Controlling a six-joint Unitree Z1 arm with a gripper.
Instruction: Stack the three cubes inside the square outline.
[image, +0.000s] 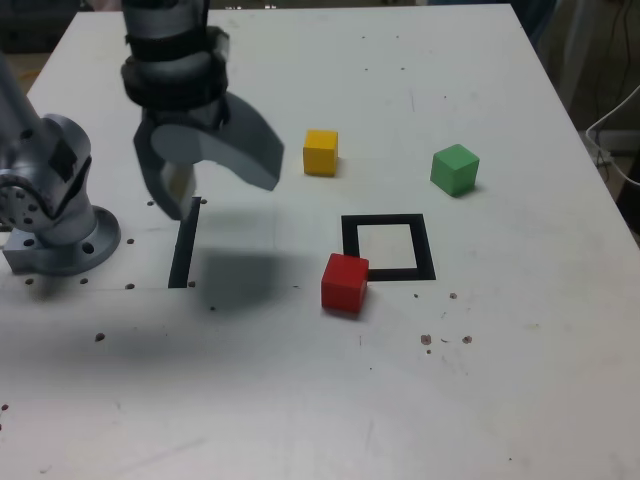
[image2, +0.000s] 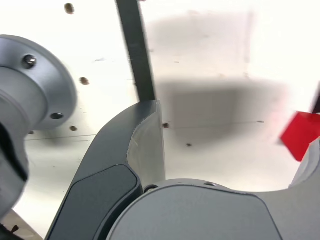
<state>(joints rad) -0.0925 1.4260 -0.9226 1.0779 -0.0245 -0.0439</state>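
Exterior view: we see the end effector (image: 205, 170) fully open and empty above the tape strip (image: 184, 245). The red cube (image: 345, 283) touches the outline's (image: 388, 246) near corner; yellow (image: 320, 152) and green (image: 455, 168) lie beyond. No cube is stacked.

Wrist view: the red cube (image2: 301, 133) shows at the edge. We judge that the next move calls for reaching and grasping it.

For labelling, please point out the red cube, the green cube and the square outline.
red cube (image: 344, 283): exterior view, front face.
green cube (image: 455, 168): exterior view, middle.
square outline (image: 349, 238): exterior view, left tape side.
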